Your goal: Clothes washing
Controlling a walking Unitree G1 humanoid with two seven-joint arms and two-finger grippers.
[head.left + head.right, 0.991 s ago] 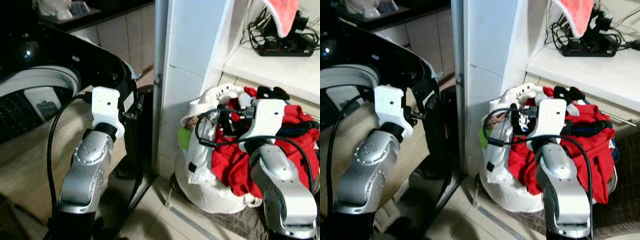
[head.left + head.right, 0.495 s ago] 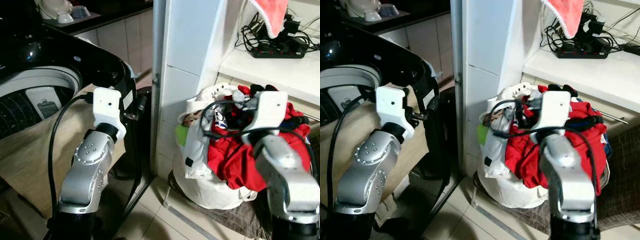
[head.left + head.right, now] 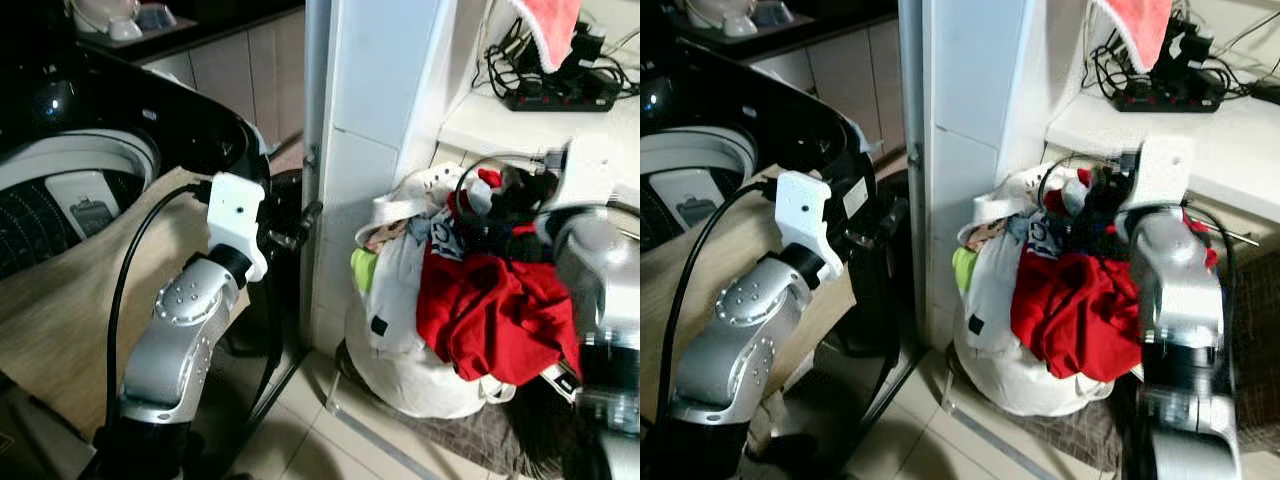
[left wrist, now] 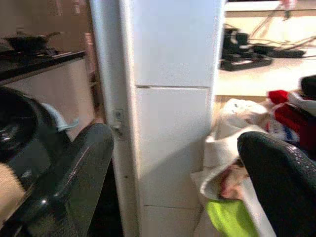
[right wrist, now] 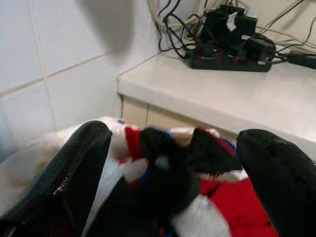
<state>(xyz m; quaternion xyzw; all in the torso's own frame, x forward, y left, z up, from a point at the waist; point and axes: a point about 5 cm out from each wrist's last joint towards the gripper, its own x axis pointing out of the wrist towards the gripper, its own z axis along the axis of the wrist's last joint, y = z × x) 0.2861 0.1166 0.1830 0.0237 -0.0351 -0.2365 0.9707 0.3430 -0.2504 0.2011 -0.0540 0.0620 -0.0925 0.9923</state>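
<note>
A white laundry bag [image 3: 410, 370] stands on the floor against a white tiled pillar [image 3: 370, 120], heaped with clothes. A red garment [image 3: 495, 310] hangs over its front, and black and white pieces [image 5: 168, 168] lie on top. My right gripper [image 3: 512, 200] hovers over the top of the heap, open, fingers [image 5: 84, 158] spread either side of the black piece. To the left, a black top-loading washing machine [image 3: 120, 130] has its lid up. My left gripper [image 3: 298, 225] is open and holds nothing, level with the machine's corner and pointing at the pillar.
A light wooden board stands at the machine's front. A white shelf [image 3: 520, 130] behind the bag carries a power strip [image 3: 555, 97] with tangled cables, and a pink cloth [image 3: 552, 25] hangs above it. A dark mat [image 3: 470, 440] lies under the bag on the tiled floor.
My right arm has moved forward and right over the heap, toward the shelf. My left gripper has moved right, closer to the pillar.
</note>
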